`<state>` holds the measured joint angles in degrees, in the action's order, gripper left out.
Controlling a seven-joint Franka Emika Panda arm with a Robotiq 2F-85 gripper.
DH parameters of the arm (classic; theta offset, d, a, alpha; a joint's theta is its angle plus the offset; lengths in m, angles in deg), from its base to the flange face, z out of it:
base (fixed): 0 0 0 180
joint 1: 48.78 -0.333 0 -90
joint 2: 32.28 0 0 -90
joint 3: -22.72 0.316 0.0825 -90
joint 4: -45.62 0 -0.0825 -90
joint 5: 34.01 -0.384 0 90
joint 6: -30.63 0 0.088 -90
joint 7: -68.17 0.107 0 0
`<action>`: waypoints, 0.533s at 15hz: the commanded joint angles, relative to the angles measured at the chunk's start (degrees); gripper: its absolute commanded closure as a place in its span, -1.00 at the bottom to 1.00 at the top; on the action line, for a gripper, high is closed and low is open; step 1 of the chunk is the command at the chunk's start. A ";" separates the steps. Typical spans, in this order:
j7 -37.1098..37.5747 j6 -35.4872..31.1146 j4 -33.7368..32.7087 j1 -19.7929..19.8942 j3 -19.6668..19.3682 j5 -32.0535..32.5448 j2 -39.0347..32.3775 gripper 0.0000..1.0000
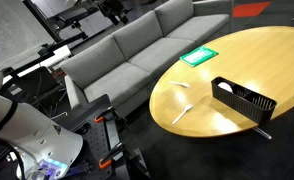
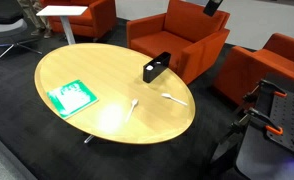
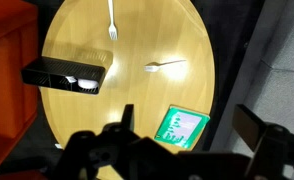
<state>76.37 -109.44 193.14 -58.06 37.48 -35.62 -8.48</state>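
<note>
In the wrist view my gripper (image 3: 187, 114) hangs high above the near end of an oval wooden table (image 3: 77, 120). It is open, its two dark fingers (image 3: 127, 112) wide apart with nothing between them. Below the gap lies a green booklet (image 3: 182, 127), far beneath and untouched. Farther along the table are a black wire rack (image 3: 69, 72), two forks. Both exterior views show the same items: booklet (image 1: 199, 56) (image 2: 72, 96), rack (image 1: 242, 98) (image 2: 156, 67) and two forks.
A grey sofa (image 1: 137, 50) runs along one side of the table. Orange armchairs (image 2: 177, 35) (image 2: 272, 65) stand on the opposite side, with a small white side table (image 2: 65, 15) behind. My white arm (image 1: 27, 130) stands off the table's end, beside black stands (image 1: 99, 120).
</note>
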 commanded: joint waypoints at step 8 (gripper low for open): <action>4.37 0.90 -2.55 1.39 0.53 2.21 -3.45 -1.00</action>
<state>76.79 -109.46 193.11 -58.00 37.46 -35.22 -8.64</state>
